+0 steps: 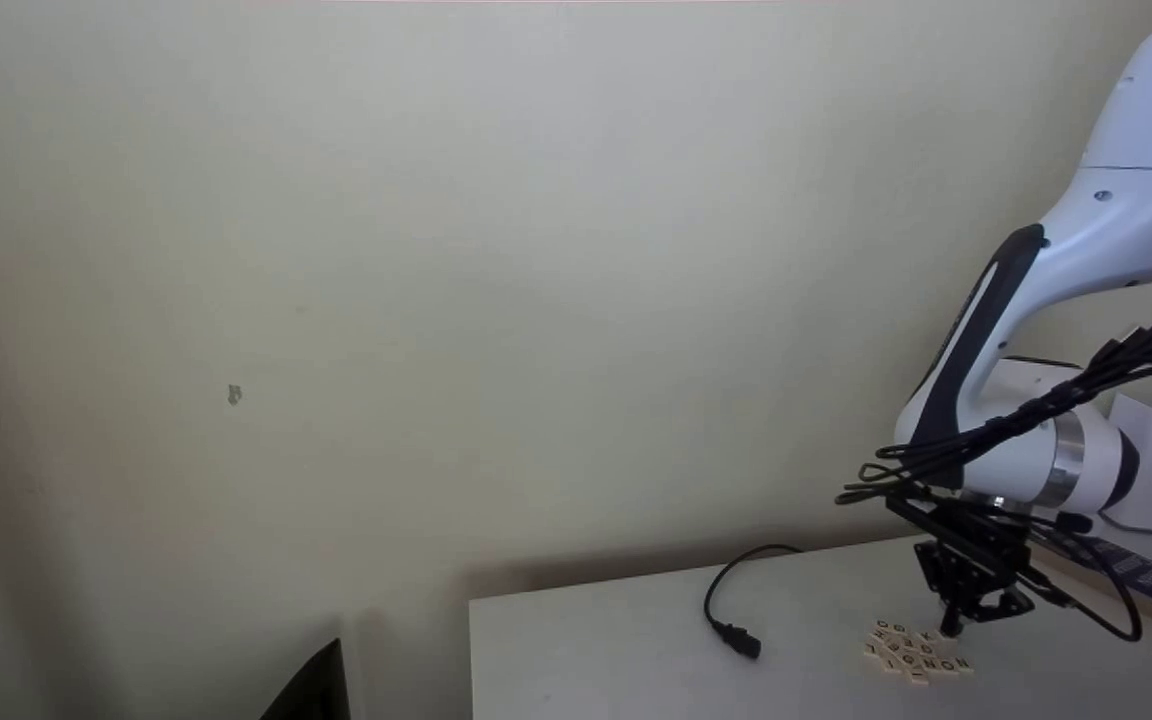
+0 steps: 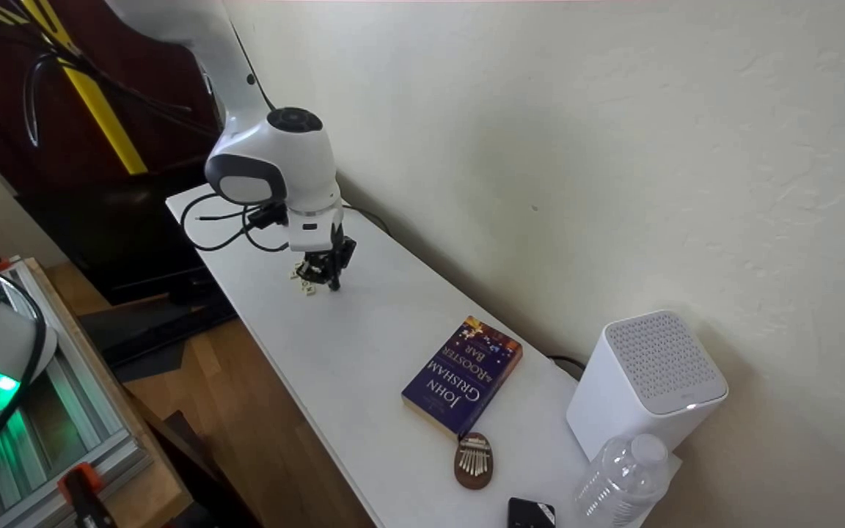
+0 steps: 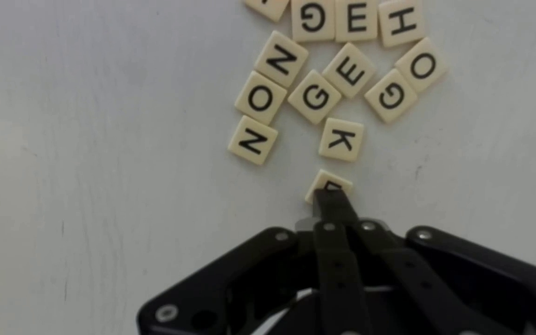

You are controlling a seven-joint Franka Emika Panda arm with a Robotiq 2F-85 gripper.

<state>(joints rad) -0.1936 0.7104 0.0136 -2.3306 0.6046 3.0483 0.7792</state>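
- On the white bench, a small cream tile is lying right at the tips of the black fingers in the wrist view.
- The fingers are sitting close together, side by side, so they are looking very narrow.
- They are hiding part of this tile and some of its letter, so I cannot tell which letter it is showing, or if the tips are touching it.
- In both exterior views, the fingers are pointing down at the edge of the bunch of tiles.
- Farther from the fingers, a K tile is lying near the small cream tile, with a gap between them.
- Past the K tile, a G tile and an E tile are lying slanted, side by side.
- On the left in the wrist view, an N tile, an O tile and another N tile are making a slanted line.
- On the right, another G tile and another O tile are lying side by side.
- At the top, G, E and H tiles are making a row.
- In an exterior view, a black cable is lying well apart from the tiles.
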